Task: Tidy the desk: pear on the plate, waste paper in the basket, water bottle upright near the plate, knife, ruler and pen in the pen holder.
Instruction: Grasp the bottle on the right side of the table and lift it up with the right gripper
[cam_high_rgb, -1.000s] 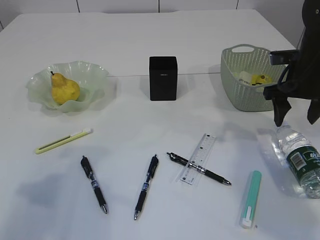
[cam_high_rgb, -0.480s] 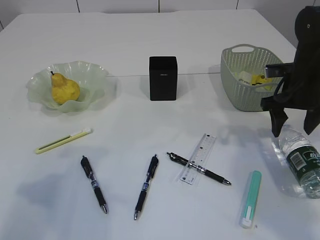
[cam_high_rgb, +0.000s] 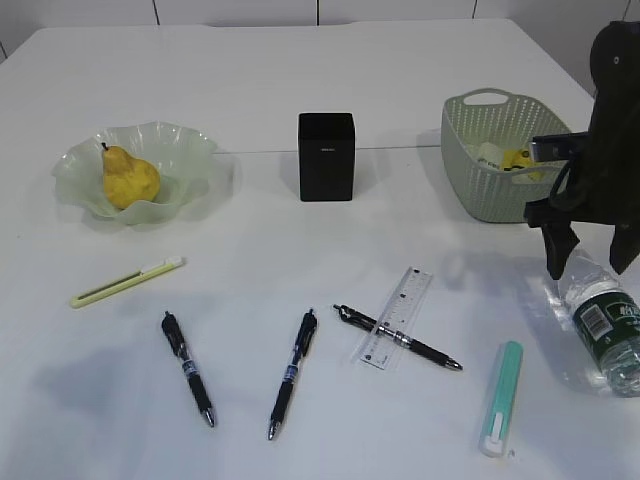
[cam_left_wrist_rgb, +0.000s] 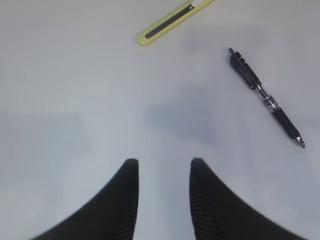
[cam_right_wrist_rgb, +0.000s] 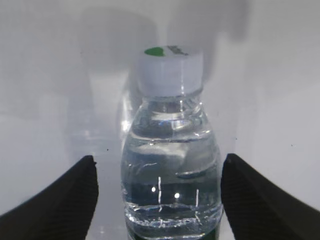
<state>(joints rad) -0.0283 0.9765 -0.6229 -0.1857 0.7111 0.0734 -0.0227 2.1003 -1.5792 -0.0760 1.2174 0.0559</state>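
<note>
The yellow pear lies in the pale green plate. Yellow waste paper sits inside the sage-green basket. The water bottle lies on its side at the right edge of the desk. My right gripper hangs open just above its cap end. In the right wrist view the bottle lies between the spread fingers of the right gripper, with a clear gap only on the left. The clear ruler lies across a black pen. The left gripper is open over bare desk.
The black pen holder stands mid-desk. Two more black pens lie at the front. A yellow-green knife lies at the left and a teal one at the front right, close to the bottle.
My right gripper has dropped lower, from beside the basket down to the bottle's cap end. Nothing else has moved.
</note>
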